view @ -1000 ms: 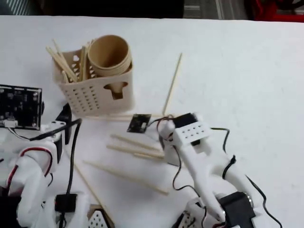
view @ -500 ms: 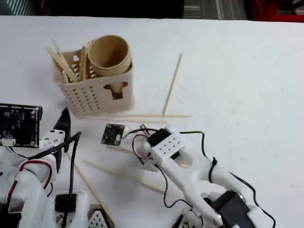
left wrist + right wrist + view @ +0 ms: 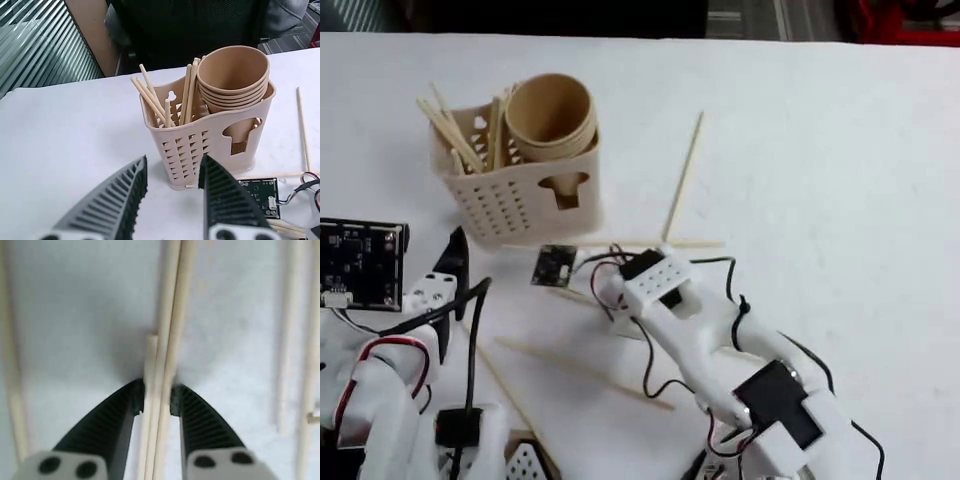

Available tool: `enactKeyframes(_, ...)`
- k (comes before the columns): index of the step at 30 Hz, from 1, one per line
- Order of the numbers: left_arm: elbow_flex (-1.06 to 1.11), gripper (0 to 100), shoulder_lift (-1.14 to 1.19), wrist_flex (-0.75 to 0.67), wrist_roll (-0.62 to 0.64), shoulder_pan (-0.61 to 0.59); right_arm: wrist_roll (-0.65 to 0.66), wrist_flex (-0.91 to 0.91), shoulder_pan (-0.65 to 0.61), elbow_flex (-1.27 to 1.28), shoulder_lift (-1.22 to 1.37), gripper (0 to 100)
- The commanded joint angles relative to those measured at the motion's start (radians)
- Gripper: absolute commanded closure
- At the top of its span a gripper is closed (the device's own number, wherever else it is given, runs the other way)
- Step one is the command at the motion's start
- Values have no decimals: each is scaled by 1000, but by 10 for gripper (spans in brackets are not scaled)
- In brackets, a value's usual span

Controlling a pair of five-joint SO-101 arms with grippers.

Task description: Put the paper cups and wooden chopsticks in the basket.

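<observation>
The right jaws, now further left across the tabletop (image 3: 840, 150) than a second ago, are pinched onto wooden chopsticks (image 3: 175, 300) lying flat near the basket (image 3: 520, 205). The left jaws remain wide apart and empty, facing the basket, which holds the paper cups (image 3: 552, 115).

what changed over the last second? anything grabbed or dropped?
The right gripper swung left across the table to the loose chopsticks in front of the basket. Its jaws now pinch a few of them, which lie flat on the table. The left gripper drew back slightly at first, then held, jaws open. The basket, paper cups and lone chopstick stayed put.
</observation>
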Motion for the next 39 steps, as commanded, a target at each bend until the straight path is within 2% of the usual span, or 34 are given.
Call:
enactKeyframes(1, 0, 820, -4, -15, -9, -8, 12, 13, -2, 8, -22, 978)
enactKeyframes(7, 0, 820, -4, -15, -9, -8, 32, 91, -1, 63, -274, 981)
enactKeyframes(14, 0, 820, -4, -15, -9, -8, 41, 234, 62, 69, -608, 981)
enactKeyframes(19, 0, 820, -4, -15, -9, -8, 40, 328, 62, 61, -754, 981)
enactKeyframes(25, 0, 821, -4, -12, -9, -8, 26, 357, 64, 57, -924, 981)
enactKeyframes(31, 0, 820, -4, 9, -14, -8, -129, 357, 64, -86, -1058, 981)
enactKeyframes(35, 3, 823, -4, 14, -71, -10, -279, 351, 61, -244, -1070, 980)
enactKeyframes(39, 55, 823, -5, -8, -74, -110, -420, 291, 58, -350, -1069, 980)
